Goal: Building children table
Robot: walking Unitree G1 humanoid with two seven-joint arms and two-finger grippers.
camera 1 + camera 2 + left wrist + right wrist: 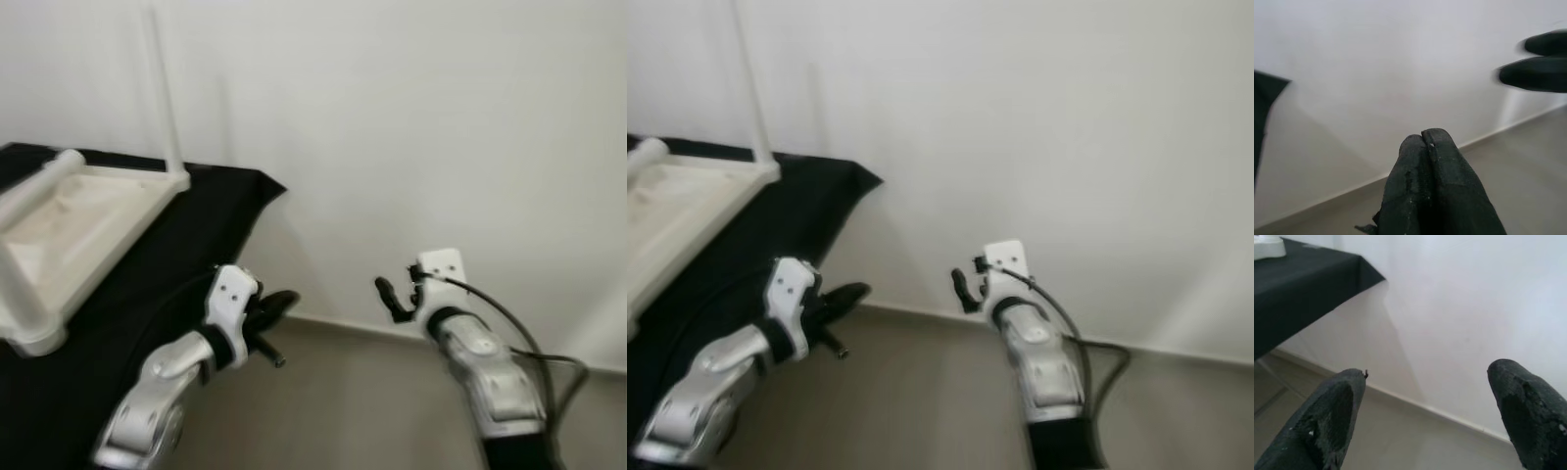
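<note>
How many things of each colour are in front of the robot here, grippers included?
White: 1, the upside-down children table
Black: 1, the cloth under it
Silver arms with black fingers: 2, the left gripper with fingers pressed together, the right gripper with fingers apart
Total: 4

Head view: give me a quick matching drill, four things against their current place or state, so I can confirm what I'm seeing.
Things:
1. left gripper
2. right gripper
3. white table
4. black cloth

States:
A. jaws apart
B. upside down, legs pointing up
C. jaws pressed together, empty
D. draped over the surface under the white table

Pairs: 1-C, 2-A, 3-B, 4-D
</note>
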